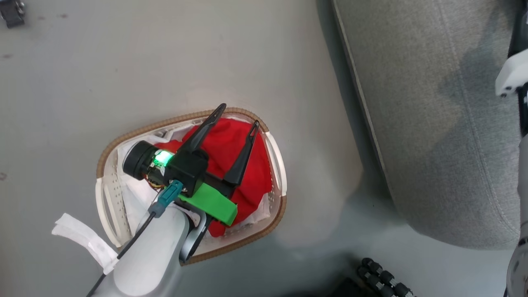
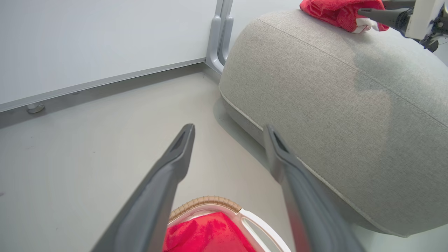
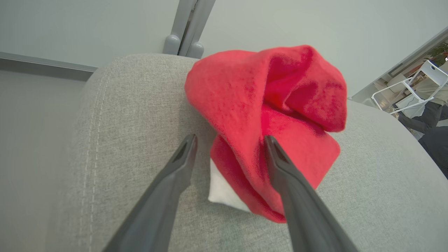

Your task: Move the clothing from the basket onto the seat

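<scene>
- Clothing: a red pile lies in the basket, directly under the left gripper, whose fingers are apart and hold nothing.
- One red garment lies on the seat, just ahead of the right gripper, whose fingers are also apart.
- I judge that one piece is delivered and the pile remains.

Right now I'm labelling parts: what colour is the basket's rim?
Brown, braided-look rim on the basket; head view shows it best.
</scene>
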You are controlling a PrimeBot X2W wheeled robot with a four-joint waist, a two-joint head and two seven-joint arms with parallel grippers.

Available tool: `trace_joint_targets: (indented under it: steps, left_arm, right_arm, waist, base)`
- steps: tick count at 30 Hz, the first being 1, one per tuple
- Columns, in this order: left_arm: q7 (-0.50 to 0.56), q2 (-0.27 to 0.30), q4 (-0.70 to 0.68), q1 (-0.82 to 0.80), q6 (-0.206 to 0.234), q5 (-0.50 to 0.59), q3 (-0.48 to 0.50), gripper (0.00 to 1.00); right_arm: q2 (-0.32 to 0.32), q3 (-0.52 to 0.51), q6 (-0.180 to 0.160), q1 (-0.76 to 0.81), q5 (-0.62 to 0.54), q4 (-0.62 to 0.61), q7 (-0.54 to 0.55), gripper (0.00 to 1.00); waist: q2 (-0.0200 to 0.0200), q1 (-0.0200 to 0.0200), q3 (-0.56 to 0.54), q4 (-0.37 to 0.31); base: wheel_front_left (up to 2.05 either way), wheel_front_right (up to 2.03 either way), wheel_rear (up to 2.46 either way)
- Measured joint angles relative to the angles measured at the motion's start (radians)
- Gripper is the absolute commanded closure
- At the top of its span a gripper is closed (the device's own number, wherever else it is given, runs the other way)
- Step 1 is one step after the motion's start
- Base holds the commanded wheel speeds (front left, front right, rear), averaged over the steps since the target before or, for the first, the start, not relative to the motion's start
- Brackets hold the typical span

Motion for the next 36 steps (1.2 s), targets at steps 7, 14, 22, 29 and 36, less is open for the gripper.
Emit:
trace_joint_targets:
  steps: [7,14,22,29,36]
  left_arm:
    - [0.0,-0.039,0.022,0.032,-0.002,-0.021,0.044,0.0]
    - [0.0,-0.08,0.029,0.093,-0.005,-0.046,0.133,0.0]
    - [0.0,-0.109,0.028,0.179,-0.007,-0.054,0.261,0.0]
    - [0.0,-0.122,0.002,0.258,-0.01,-0.042,0.374,0.0]
    - [0.0,-0.125,-0.015,0.343,0.0,-0.034,0.464,0.0]
  right_arm:
    - [0.009,0.071,0.0,0.106,0.022,-0.054,0.0,0.0]
    - [0.017,0.135,0.0,0.144,0.055,-0.133,0.0,0.0]
    - [0.1,0.191,0.0,0.23,0.121,-0.198,0.0,0.0]
    - [0.152,0.28,0.0,0.336,0.185,-0.259,0.0,0.0]
    - [0.164,0.37,0.0,0.467,0.283,-0.291,0.0,0.0]
  waist:
    - [0.0,0.0,-0.092,0.011]
    - [0.0,-0.0001,-0.203,0.045]
    - [0.0,-0.0002,-0.33,0.103]
    - [0.0,-0.0002,-0.414,0.166]
    - [0.0,-0.0002,-0.48,0.214]
  base:
    - [0.0,0.0,0.0]
    - [0.0,0.0,0.0]
    - [0.0,0.0,0.0]
    - [0.0,0.0,0.0]
    - [0.0,0.0,0.0]
